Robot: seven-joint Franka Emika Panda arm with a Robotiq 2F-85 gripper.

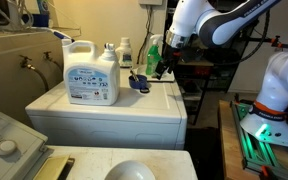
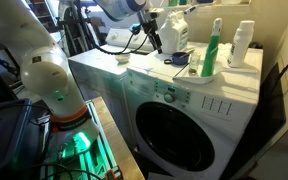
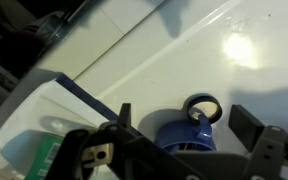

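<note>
A small blue cup with a ring handle (image 3: pixel 187 138) lies on the white washing machine top (image 3: pixel 184 50). In the wrist view my gripper (image 3: pixel 184 122) is open, with one finger on each side of the cup and gaps between fingers and cup. In both exterior views the gripper (image 1: pixel 162 66) (image 2: pixel 156 38) hangs just above the machine top, close to the blue cup (image 1: pixel 139 83) (image 2: pixel 180 60). A large white detergent jug with a blue label (image 1: pixel 92 75) (image 3: pixel 39 125) stands beside the cup.
A green bottle (image 1: pixel 152 52) (image 2: pixel 215 48) and a white bottle (image 1: pixel 125 52) (image 2: pixel 244 45) stand at the back of the machine top near the wall. The washer door (image 2: pixel 179 125) faces front. My own robot base with green light (image 2: pixel 69 135) stands beside the machine.
</note>
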